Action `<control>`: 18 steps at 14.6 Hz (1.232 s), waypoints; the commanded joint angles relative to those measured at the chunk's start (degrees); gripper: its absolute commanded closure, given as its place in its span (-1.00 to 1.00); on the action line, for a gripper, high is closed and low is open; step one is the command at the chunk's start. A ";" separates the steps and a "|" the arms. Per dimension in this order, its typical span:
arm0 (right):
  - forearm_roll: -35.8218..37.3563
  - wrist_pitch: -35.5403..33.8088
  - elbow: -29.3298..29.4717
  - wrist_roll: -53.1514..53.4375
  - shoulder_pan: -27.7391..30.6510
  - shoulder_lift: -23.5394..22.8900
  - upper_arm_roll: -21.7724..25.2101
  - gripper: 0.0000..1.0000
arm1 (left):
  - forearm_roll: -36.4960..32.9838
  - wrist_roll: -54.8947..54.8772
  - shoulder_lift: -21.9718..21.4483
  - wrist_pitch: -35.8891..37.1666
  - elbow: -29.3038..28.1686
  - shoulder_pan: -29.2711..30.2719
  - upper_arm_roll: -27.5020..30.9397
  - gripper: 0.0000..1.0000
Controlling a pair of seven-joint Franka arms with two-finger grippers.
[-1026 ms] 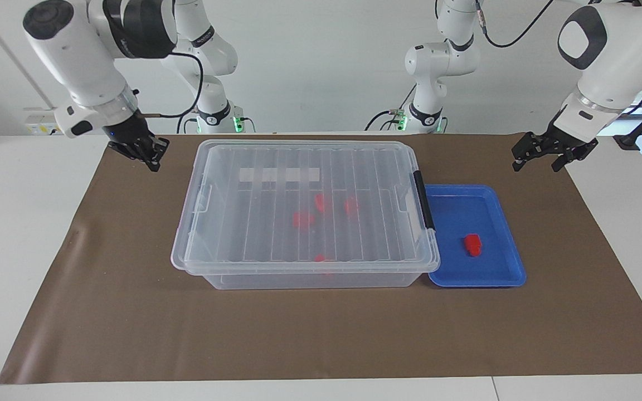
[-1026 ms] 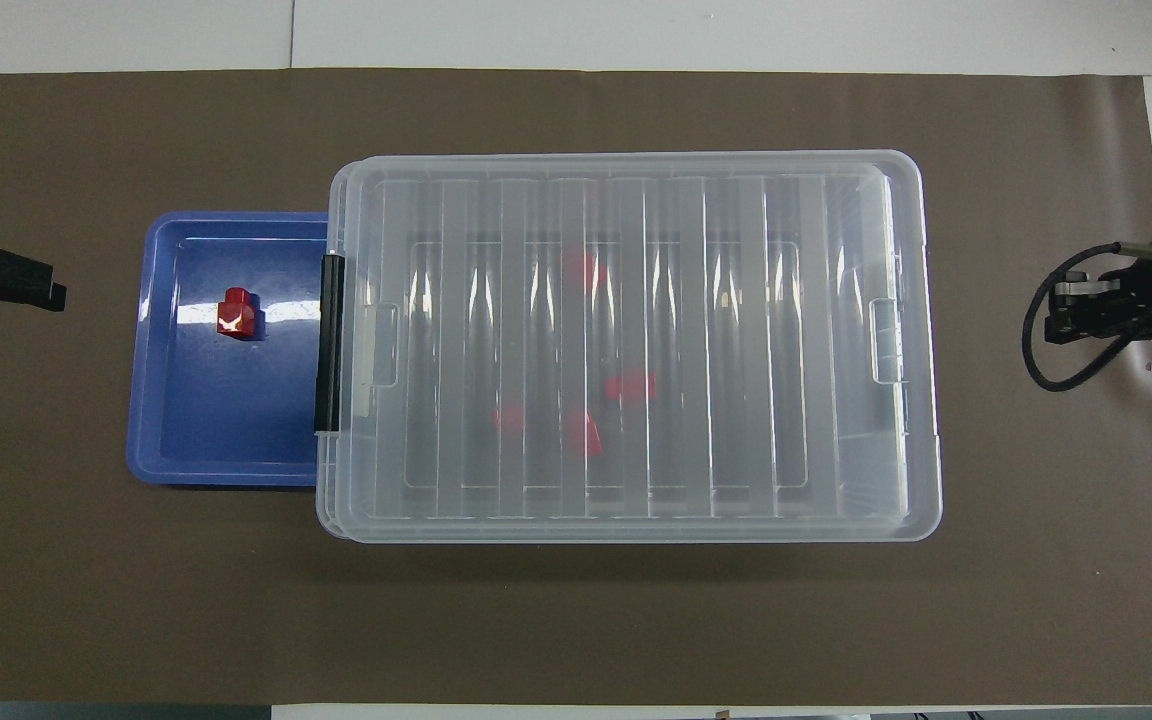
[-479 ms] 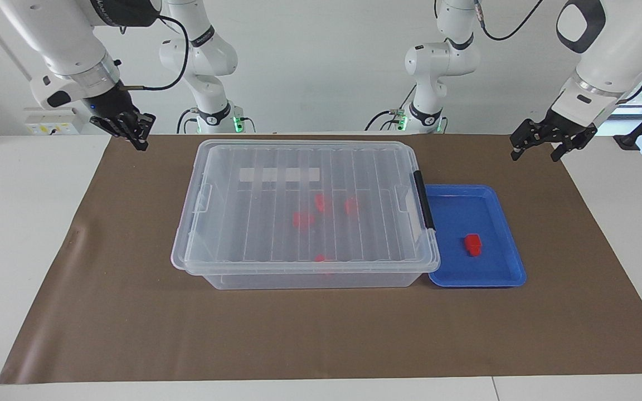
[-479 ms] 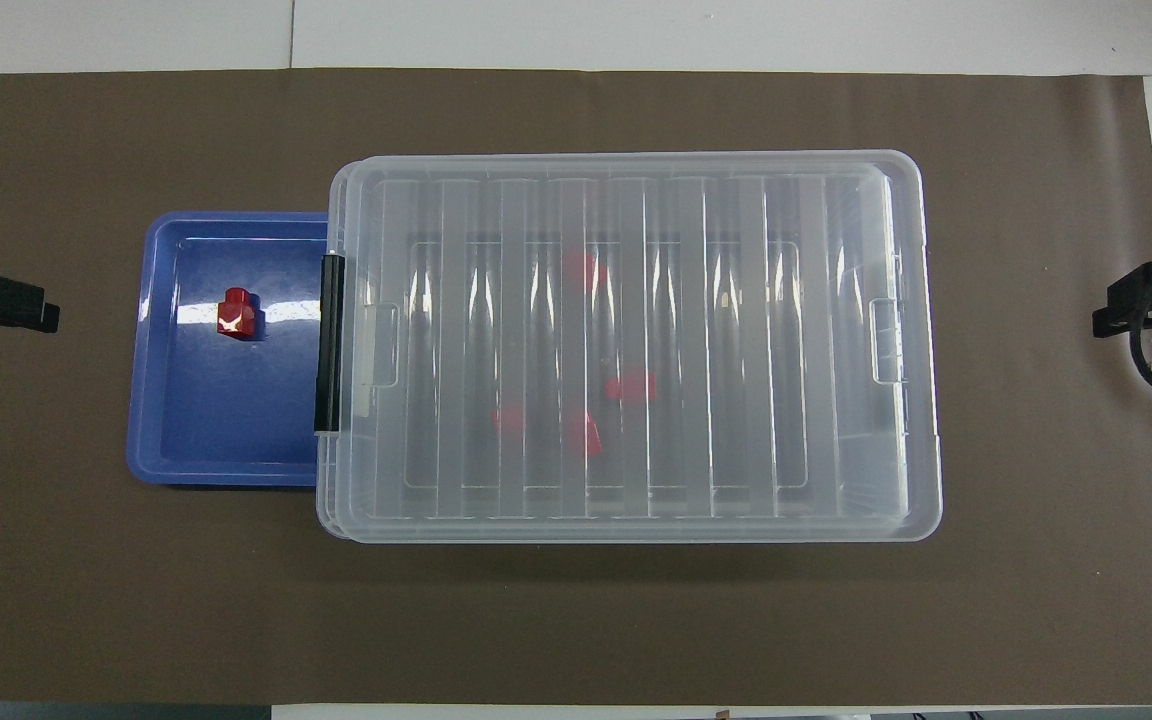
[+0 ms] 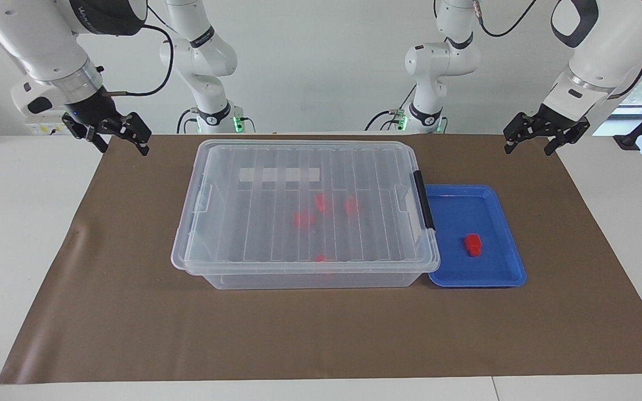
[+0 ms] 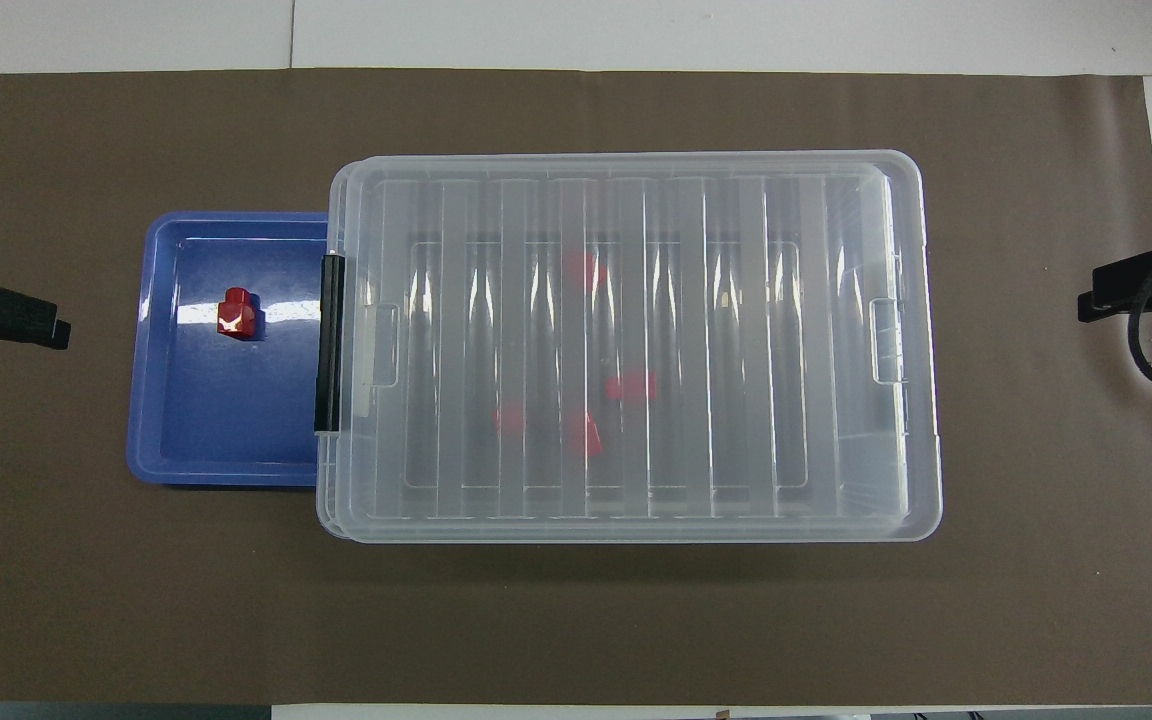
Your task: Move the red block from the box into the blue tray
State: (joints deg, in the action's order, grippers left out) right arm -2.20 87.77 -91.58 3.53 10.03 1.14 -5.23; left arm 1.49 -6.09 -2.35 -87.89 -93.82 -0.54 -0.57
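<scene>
Red block lies in blue tray, well apart from both jaws. Left gripper and right gripper hang spread wide, holding nothing.

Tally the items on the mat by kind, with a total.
Red blocks: 5, with 1 in the tray and 4 under the lid
Blue tray: 1
Clear box: 1
Total: 7
</scene>
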 commanded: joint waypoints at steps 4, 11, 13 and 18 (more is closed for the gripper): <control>0.62 0.30 -0.44 -1.33 -0.19 0.36 -0.22 -1.00 | 1.24 0.02 -1.43 0.79 -1.28 -0.34 0.22 -1.00; 0.71 0.47 -0.44 -4.67 -0.19 0.36 -0.22 -1.00 | 1.24 0.82 -1.43 -2.80 -1.63 -0.78 0.13 -1.00; 2.19 0.74 -0.44 -7.55 -0.45 0.36 -0.31 -1.00 | 1.15 0.90 -1.43 -3.60 -1.98 -1.30 0.22 -1.00; 2.82 0.74 -0.44 -8.62 -0.45 0.36 -0.57 -1.00 | 0.71 1.08 -1.61 -3.87 -2.51 -1.57 0.22 -1.00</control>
State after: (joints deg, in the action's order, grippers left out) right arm -0.32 87.82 -91.58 -3.97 9.34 1.14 -5.40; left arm 1.89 -5.77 -2.41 -90.19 -94.15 -1.39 -0.84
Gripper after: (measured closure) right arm 0.000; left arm 0.000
